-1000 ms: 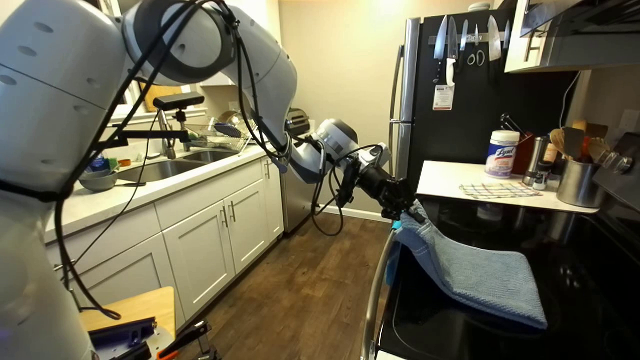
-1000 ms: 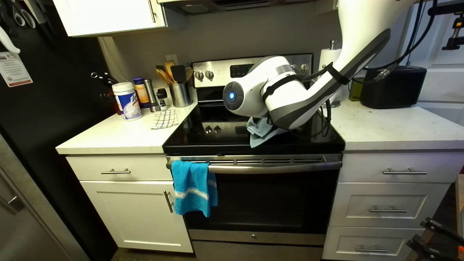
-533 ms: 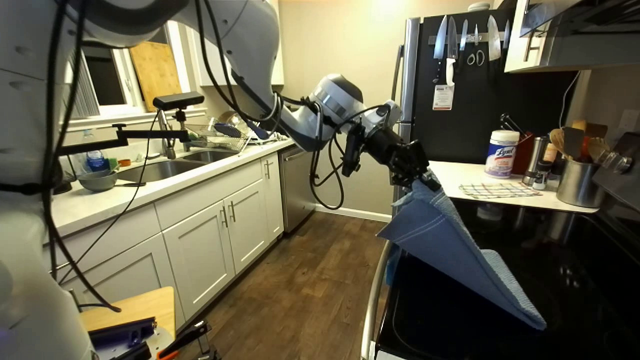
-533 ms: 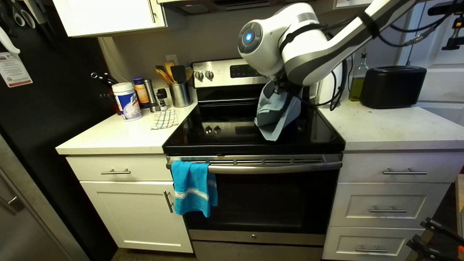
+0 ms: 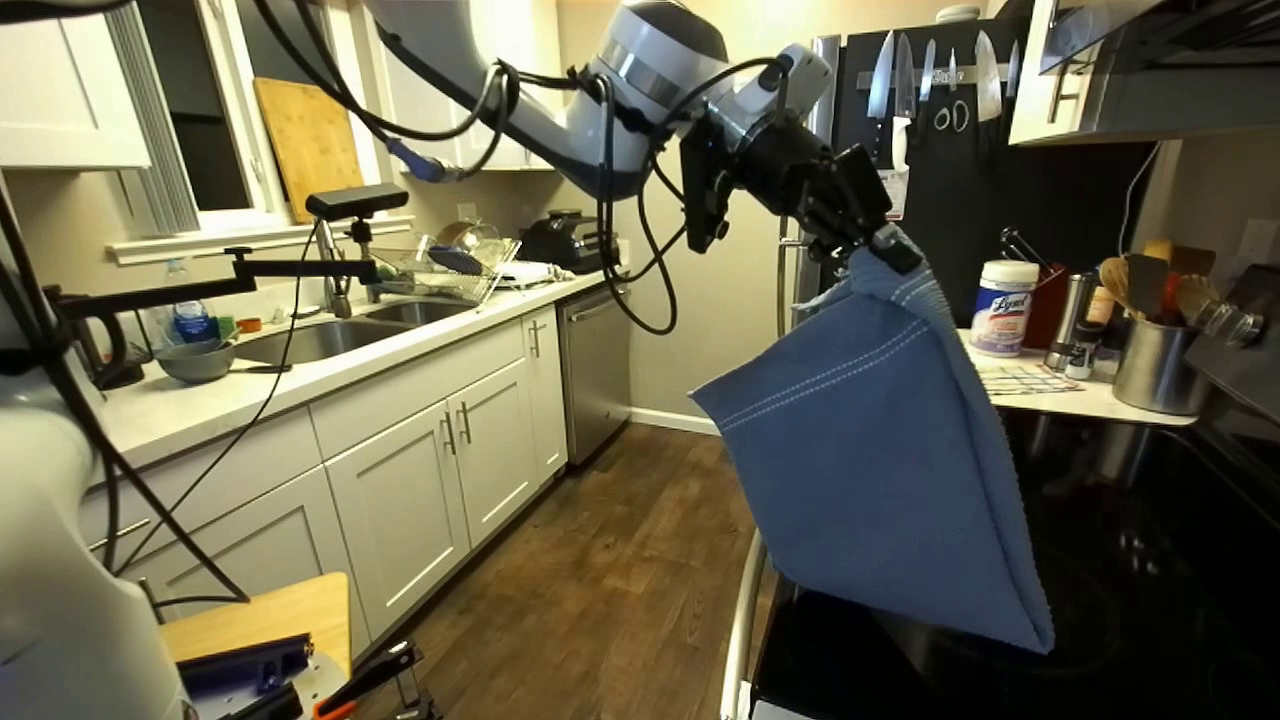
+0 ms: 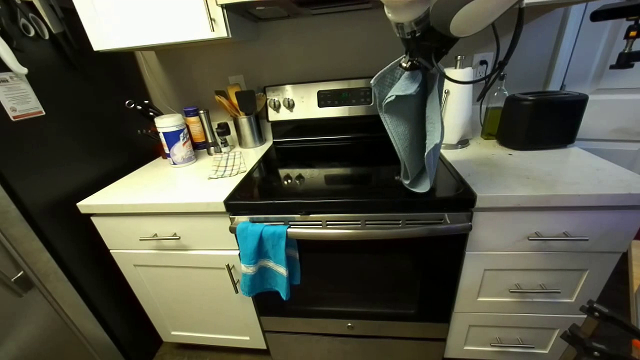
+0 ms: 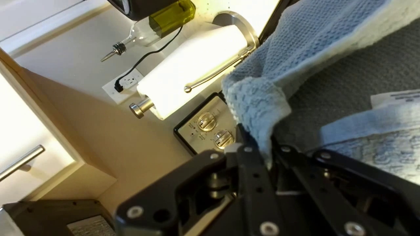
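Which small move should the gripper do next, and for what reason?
Probably lower slightly, grip closed: the gripper pinches the towel at its top, and the lower end hangs low over the stove; whether it touches is unclear.

I have a white desk [image 6: 145, 194] on either side of a black glass cooktop [image 6: 325, 189]. On one stretch, in an exterior view, I make out a wipes canister [image 6: 176, 143], an orange container [image 6: 195, 129], a steel grinder [image 6: 208, 131], a black-capped jar [image 6: 223, 136] and a steel crock [image 6: 249, 132] of utensils [image 6: 246, 103], all upright; a checked cloth [image 6: 227, 165] lies flat beside the jar. The other stretch shows me a paper towel roll [image 6: 459, 112] on its stand [image 6: 455, 145], an oil bottle [image 6: 492, 120] and a black toaster [image 6: 542, 122]. Across the wooden floor [image 5: 600, 570], another desk [image 5: 250, 392] carries a grey bowl [image 5: 195, 364].
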Controlling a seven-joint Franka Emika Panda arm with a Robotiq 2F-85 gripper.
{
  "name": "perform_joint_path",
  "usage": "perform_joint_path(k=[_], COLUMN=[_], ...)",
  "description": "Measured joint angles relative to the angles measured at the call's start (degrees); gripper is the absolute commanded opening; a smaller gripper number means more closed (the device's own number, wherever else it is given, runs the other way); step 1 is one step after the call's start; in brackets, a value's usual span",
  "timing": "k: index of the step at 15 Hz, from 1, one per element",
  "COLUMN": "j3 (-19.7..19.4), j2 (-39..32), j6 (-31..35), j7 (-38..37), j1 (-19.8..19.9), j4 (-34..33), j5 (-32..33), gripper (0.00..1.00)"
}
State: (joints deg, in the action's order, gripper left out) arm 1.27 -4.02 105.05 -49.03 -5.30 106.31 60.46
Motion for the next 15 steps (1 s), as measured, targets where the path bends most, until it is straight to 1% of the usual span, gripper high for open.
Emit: perform_joint_path(k=[4,6,7,10,12,15], j3=[0.0,-0.1,-0.3,-1.1,-1.8,-3.0], j2=[0.2,-0.1,-0.3,-1.2,-2.1,-3.7], j6=[0.0,0.2,1.2,5.6,6.2,6.2], j7=[0.0,0.0,0.4,4.2,6.8,9.6], j1=[0.4,0.7,1.0,2.6,3.6,4.6], j4=[0.0,0.0,-0.1,-1.4,-3.3,-7.5], j5=[-0.6,-1.9,-3.5,-11.5,-16.0,-21.2], gripper=[0.02,0.02,0.02,0.02,0.02,0.02])
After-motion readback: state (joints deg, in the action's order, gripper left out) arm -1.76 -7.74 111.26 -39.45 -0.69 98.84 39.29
